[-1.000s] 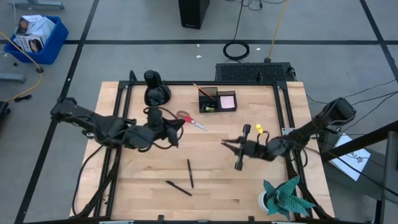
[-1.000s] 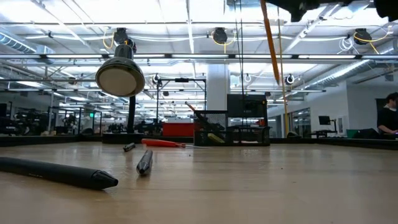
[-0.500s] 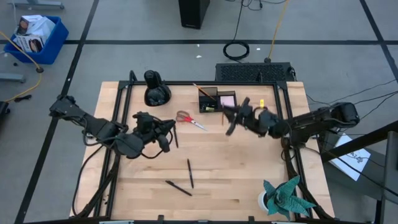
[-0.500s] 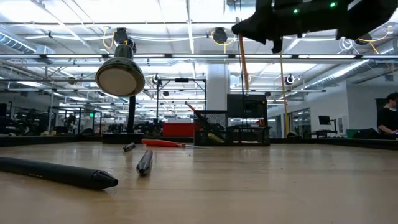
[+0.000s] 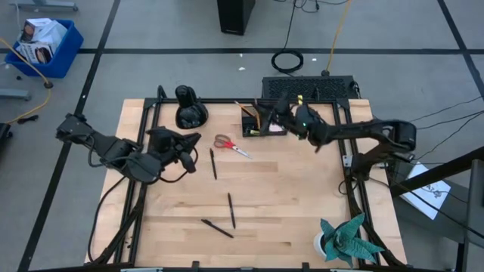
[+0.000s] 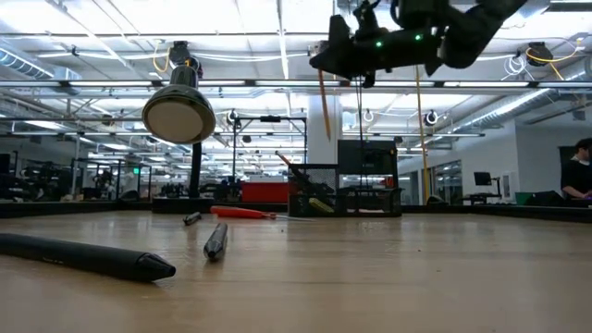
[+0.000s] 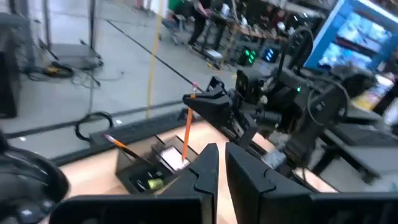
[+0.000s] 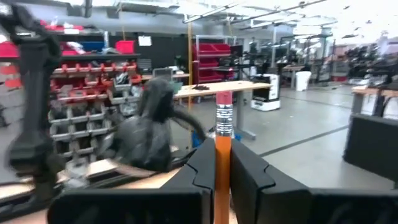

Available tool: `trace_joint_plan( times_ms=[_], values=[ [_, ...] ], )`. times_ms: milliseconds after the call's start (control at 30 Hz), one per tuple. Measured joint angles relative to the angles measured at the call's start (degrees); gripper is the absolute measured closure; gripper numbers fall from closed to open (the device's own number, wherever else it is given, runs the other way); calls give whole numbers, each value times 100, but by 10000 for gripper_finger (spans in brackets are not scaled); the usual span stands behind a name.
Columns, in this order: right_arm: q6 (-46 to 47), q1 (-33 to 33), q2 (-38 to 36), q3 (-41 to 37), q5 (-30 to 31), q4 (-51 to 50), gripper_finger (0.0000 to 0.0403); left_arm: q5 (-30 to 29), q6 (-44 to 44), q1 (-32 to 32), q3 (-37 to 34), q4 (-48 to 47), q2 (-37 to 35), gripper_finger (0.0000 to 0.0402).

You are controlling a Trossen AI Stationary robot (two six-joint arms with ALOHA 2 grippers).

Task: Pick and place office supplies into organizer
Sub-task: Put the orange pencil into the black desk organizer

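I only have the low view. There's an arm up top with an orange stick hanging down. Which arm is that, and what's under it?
Observer: Right gripper, shut on a pencil, above the organizer.
Operator: Anything in the organizer?
Observer: A pink sticky pad in the tray, another pencil leaning out of the tall slot.
Operator: Left arm?
Observer: Left gripper shut, empty, over the table's left side, near a pen.
Operator: What's left?
Observer: Red scissors, two more pens.

Two dark jointed arms, looping black cables
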Motion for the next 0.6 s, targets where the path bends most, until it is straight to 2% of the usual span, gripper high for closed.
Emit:
trace_joint_plan(
  times_ms=[100,300,467,600],
  values=[
    [-51,-314,173,209,-246,14,387,-229,12,2,0,-214,-110,371],
    [223,-969,437,322,-624,72,387,-247,-12,14,0,-392,-205,371],
    [519,-1303,785,322,-1043,641,387,-229,-75,31,-4,-388,-204,371],
    [397,-1424,1145,322,-1035,954,387,-220,-183,31,-4,-409,-199,371]
  ],
)
